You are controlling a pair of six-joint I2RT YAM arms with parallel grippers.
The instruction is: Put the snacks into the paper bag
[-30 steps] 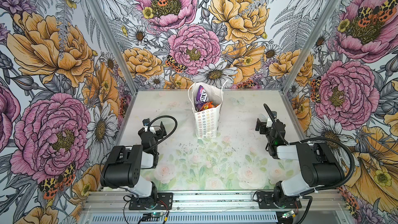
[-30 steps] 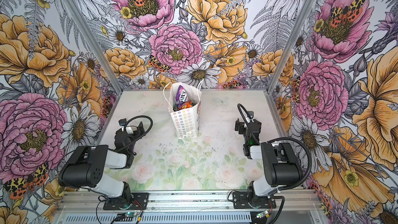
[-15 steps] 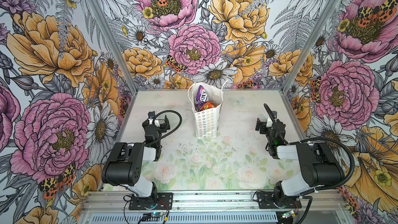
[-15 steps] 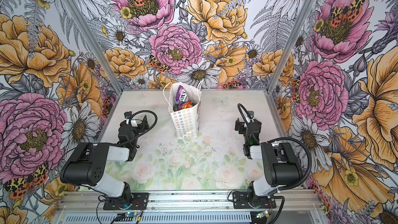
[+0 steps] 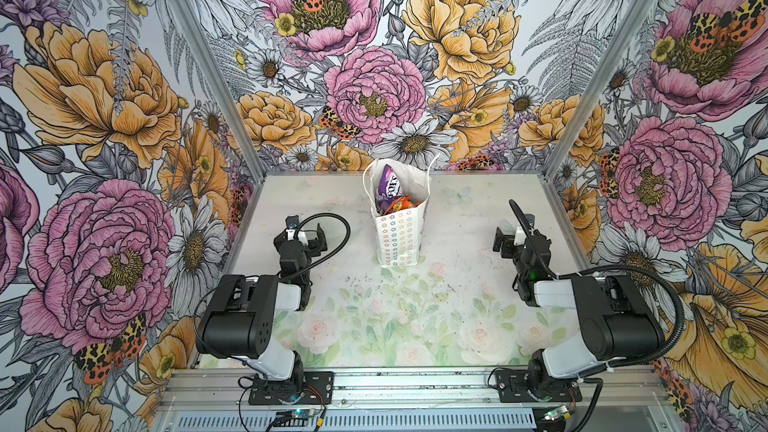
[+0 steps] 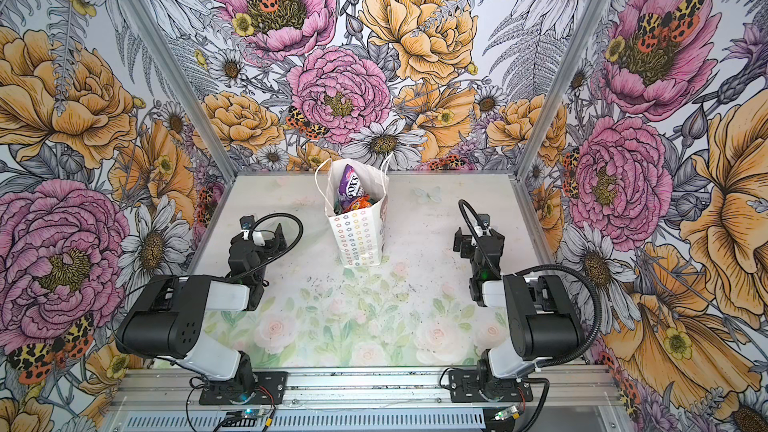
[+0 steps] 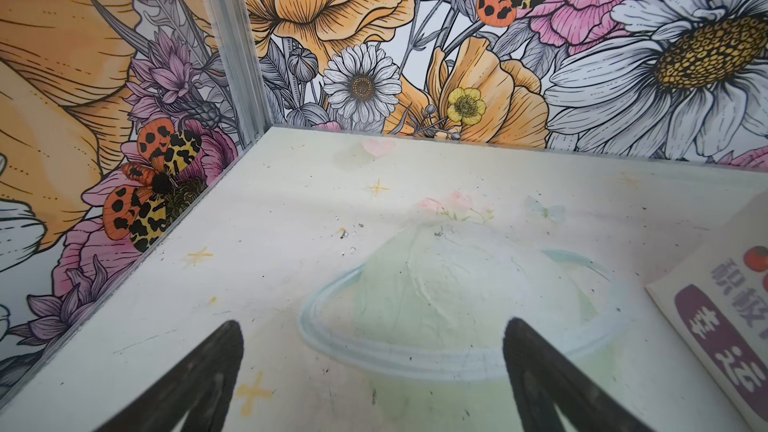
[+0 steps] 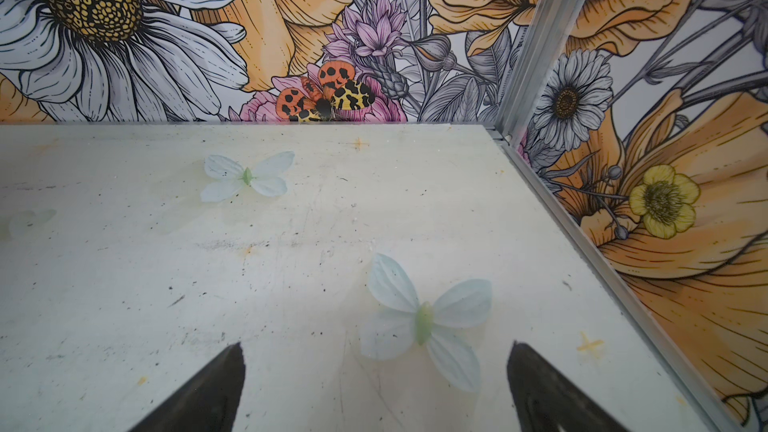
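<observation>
Left arm has nudged the left end effector [image 5: 304,229] a bit forward over the last second. The right end effector [image 5: 512,231] hasn't budged. Both are spread fully wide and hold nothing; wrist views show only bare bench [image 5: 457,284] between the fingers.

No loose packets on the bench in any view, so the task looks done, with the arms parked well apart either side of the paper bag [image 5: 400,238].

The bag stands upright mid-rear, mouth open, thin string handles [image 5: 365,178] looping off the rim. It is matte stiff paper, boxy, with rows of flower outlines on the side.

The snacks [image 5: 392,197] are inside: purple FOX'S packet [image 5: 390,187] leaning on the rear wall, orange packet [image 5: 402,204] lower down. Both are glossy crinkled film. The bench is flat and scuffed, with a faded floral print.
</observation>
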